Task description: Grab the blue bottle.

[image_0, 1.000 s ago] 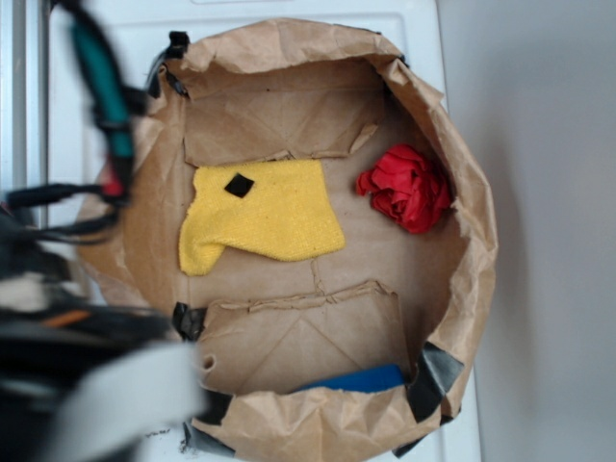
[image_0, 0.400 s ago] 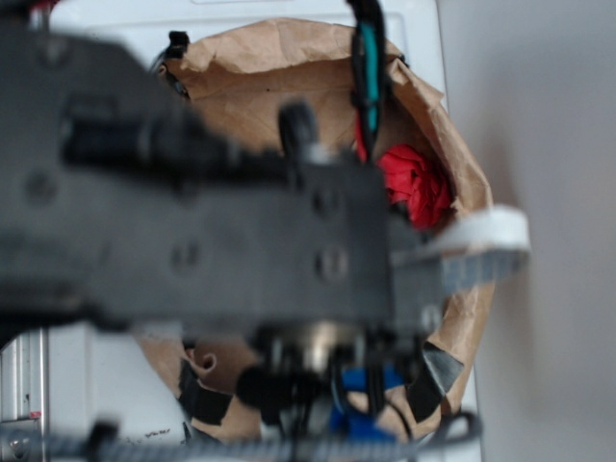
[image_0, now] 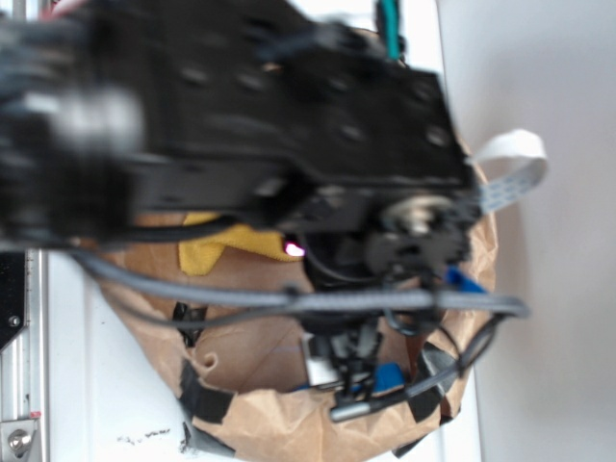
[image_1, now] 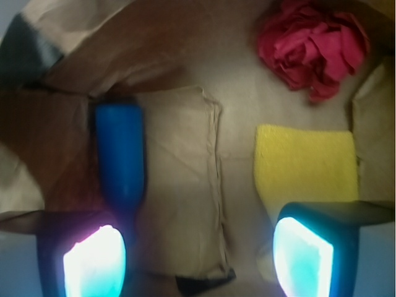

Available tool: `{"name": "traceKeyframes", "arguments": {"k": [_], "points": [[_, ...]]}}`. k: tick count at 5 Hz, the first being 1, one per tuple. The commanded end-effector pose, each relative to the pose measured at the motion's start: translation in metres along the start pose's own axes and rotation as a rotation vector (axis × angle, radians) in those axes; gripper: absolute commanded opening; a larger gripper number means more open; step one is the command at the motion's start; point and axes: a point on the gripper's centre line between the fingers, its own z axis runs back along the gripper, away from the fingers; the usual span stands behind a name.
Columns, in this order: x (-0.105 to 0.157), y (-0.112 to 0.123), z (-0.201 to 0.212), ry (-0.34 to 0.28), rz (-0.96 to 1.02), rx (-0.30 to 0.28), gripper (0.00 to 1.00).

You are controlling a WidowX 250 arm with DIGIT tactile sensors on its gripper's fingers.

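robot arm is hanging over a paper bag, going for the blue bottle.

the jaws are standing wide open with nothing in them. the blue bottle (image_1: 120, 158) is lying flat by the bag's folded wall (image_1: 37, 154), just ahead of one finger (image_1: 94, 263). it looks hard, smooth and slippery, so grabbing across the fat middle seems best. the wall is leaving little room; the yellow cloth (image_1: 303, 164) and red rag (image_1: 312, 46) are lying well apart.

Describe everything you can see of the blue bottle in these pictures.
The bright blue smooth plastic bottle lies on its side on the brown paper lining, wide body tapering to a narrower neck. In the wrist view, its neck end points toward one finger of the open claw, which has not closed on it. In the exterior view the arm hides most of it.
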Motion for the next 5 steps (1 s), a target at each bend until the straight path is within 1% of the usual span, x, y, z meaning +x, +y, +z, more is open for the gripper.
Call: {"name": "traceKeyframes", "arguments": {"k": [1,4,5], "points": [[-0.008,-0.028,-0.003,-0.025,-0.079,0.026,1.00],[-0.008,-0.028,-0.003,-0.025,-0.079,0.026,1.00],[-0.003,-0.017,0.000,-0.042,-0.073,-0.044,1.00]]}}
